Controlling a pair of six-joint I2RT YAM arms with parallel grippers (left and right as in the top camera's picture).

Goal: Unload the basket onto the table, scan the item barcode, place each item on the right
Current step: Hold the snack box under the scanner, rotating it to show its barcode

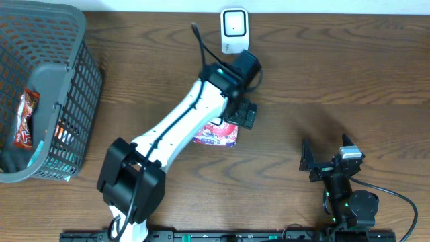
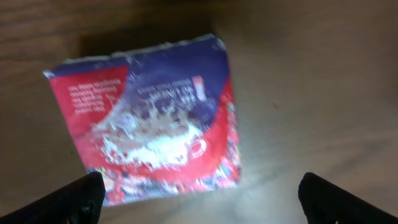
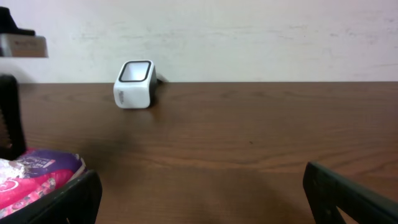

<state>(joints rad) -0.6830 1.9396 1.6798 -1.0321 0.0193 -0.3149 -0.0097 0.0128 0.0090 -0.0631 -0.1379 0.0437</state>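
The brown bench (image 1: 336, 81) carries a grey basket (image 1: 80, 74) at its far left. The left end effector (image 1: 245, 114) hangs released above the red-and-purple packet (image 1: 216, 134), which lies flat mid-bench. The right end effector (image 1: 329, 161) is released and holds nothing. A white scanner (image 1: 234, 30) stands at the back edge.

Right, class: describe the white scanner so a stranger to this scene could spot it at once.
Start at the brown wooden table and follow its far edge to the middle. There stands the scanner, a small white box with a dark-rimmed window; unlike the colourful snack packet and grey basket, it is plain white.
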